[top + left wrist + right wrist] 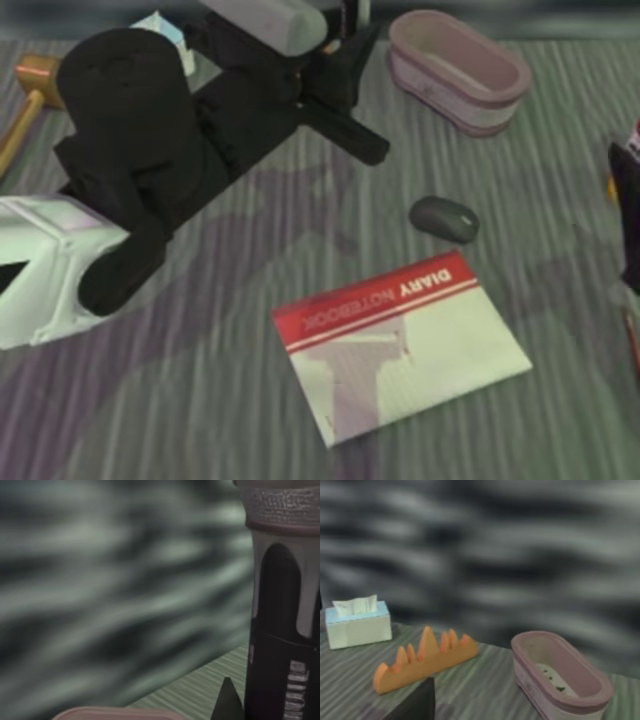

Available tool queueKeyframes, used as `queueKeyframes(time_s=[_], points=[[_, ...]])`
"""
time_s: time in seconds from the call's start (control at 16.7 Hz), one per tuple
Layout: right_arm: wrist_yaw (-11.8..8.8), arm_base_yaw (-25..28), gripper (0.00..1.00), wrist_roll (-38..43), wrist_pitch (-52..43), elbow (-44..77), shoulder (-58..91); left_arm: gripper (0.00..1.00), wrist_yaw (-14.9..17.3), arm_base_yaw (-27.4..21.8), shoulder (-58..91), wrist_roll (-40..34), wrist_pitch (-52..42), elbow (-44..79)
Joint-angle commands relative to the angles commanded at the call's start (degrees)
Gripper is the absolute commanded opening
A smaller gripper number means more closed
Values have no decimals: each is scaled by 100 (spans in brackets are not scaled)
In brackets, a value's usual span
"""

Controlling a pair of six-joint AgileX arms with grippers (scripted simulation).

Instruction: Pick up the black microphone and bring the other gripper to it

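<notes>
The black microphone [280, 645] fills one side of the left wrist view, its silver-grey mesh head [280, 505] above the slim black handle. My left gripper [250, 702] is shut on it, and one fingertip [227, 697] shows right beside the handle. In the top view this gripper [335, 85] is at the back middle, raised off the table, with the black handle [352, 132] jutting out of it. The other gripper [625, 220], all black, is at the table's right edge, far from the microphone. It stands open, with one finger [420, 702] showing.
A pink oval tub [460, 70] stands at the back right. A dark grey mouse [445, 218] and a red-and-white notebook [400, 340] lie mid-table. At the back left are a hammer [30, 90] and a tissue box [165, 30]. An orange spiked rack [425, 657] lies near the tissue box.
</notes>
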Motion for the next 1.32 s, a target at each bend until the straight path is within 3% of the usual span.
queueKeyframes(time_s=[0.3,0.54,1.02,1.32], points=[[-118,1079,100,-33,642,1224,1948,0,0,0,0,0,0,0],[-177,1627,100,-61,1020,1898,2909,0,0,0,0,0,0,0],[-185,1724,100,-68,1116,2101,3146,0,0,0,0,0,0,0],[-102,1799,100,-63,1390,3035,4369,0,0,0,0,0,0,0]])
